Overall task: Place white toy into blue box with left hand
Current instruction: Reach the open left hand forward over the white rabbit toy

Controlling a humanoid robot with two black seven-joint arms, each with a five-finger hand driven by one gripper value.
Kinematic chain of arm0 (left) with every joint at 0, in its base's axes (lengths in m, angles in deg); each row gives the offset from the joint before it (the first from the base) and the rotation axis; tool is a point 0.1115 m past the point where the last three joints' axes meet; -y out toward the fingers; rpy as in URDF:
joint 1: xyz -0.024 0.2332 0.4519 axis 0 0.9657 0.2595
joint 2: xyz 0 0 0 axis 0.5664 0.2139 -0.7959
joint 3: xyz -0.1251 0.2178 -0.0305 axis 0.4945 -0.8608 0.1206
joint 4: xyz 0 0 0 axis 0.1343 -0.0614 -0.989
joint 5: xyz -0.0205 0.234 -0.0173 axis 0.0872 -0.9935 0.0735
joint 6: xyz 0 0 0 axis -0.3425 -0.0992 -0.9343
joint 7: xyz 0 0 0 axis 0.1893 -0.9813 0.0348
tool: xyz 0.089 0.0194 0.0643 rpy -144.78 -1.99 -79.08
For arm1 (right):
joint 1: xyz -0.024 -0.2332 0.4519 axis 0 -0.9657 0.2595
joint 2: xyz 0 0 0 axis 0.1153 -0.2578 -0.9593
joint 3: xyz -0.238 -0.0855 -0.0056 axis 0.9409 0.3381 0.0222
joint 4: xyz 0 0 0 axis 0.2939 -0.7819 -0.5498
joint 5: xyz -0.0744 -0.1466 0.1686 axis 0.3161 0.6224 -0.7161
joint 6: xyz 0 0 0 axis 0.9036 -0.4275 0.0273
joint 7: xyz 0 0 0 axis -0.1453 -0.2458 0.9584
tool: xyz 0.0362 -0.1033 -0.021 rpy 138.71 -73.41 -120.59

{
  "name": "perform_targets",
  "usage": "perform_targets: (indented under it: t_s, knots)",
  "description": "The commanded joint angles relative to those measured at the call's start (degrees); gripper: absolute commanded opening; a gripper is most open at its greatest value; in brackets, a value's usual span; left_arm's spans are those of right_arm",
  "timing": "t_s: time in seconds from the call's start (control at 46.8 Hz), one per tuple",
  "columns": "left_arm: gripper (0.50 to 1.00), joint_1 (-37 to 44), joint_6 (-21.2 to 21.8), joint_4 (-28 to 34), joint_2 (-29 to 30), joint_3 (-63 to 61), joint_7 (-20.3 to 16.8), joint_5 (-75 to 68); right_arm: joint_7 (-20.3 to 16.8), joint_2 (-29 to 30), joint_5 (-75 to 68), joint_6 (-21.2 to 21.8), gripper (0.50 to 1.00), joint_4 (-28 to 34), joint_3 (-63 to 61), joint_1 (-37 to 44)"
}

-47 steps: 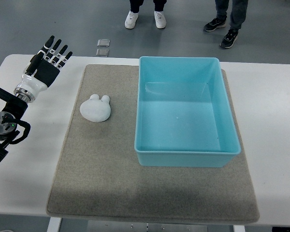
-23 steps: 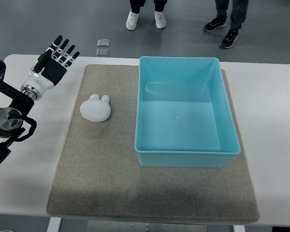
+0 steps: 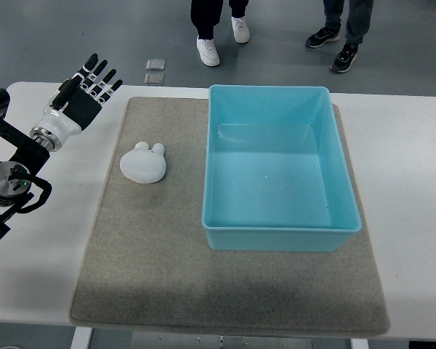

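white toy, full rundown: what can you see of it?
The toy is a small, smooth, matte white blob with two short rounded ears pointing toward the far edge. It lies on the grey mat, left of the blue box and apart from it. Nothing grips or touches it; the left robot hand is open, off to its far left.

You are working in what looks like a robotics lab or test room: a plain white surface (image 3: 414, 182) stands on a smooth grey floor (image 3: 73, 36), and a grey felt mat (image 3: 152, 247) is laid out on it as a trial area to the right of your left hand (image 3: 80, 98). Beyond the hand, across the far edge of the surface, two people's legs and shoes (image 3: 218, 33) show as they stand watching. Two small square plates (image 3: 155, 70) lie on the floor just beyond the hand.
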Motion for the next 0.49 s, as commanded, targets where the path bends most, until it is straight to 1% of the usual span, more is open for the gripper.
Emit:
perform_targets:
  t_s: [0.0, 0.128, 0.256, 0.299, 0.406, 0.47]
  knots:
    - [0.981, -1.00, -1.28, 0.17, 1.54, -0.02, -0.23, -8.99, 0.00, 0.00, -0.03, 0.00, 0.936, 0.00, 0.00, 0.00]
    - [0.979, -1.71, -2.51, 0.17, 4.35, 1.03, -1.37, -27.98, 0.00, 0.00, -0.03, 0.00, 0.936, 0.00, 0.00, 0.00]
    - [0.981, -1.80, -2.42, -1.14, 6.02, 0.51, -5.41, -39.51, 0.00, 0.00, -0.03, 0.00, 0.936, 0.00, 0.00, 0.00]
    - [0.981, -1.71, -2.16, -2.72, 7.08, 0.25, -6.11, -42.58, 0.00, 0.00, -0.03, 0.00, 0.936, 0.00, 0.00, 0.00]
    - [0.979, -1.10, -0.84, -8.34, 9.71, 0.07, -6.29, -49.53, 0.00, 0.00, -0.03, 0.00, 0.936, 0.00, 0.00, 0.00]
    - [0.975, -0.48, 1.17, -11.95, 10.68, -0.02, -6.29, -53.05, 0.00, 0.00, -0.03, 0.00, 0.936, 0.00, 0.00, 0.00]
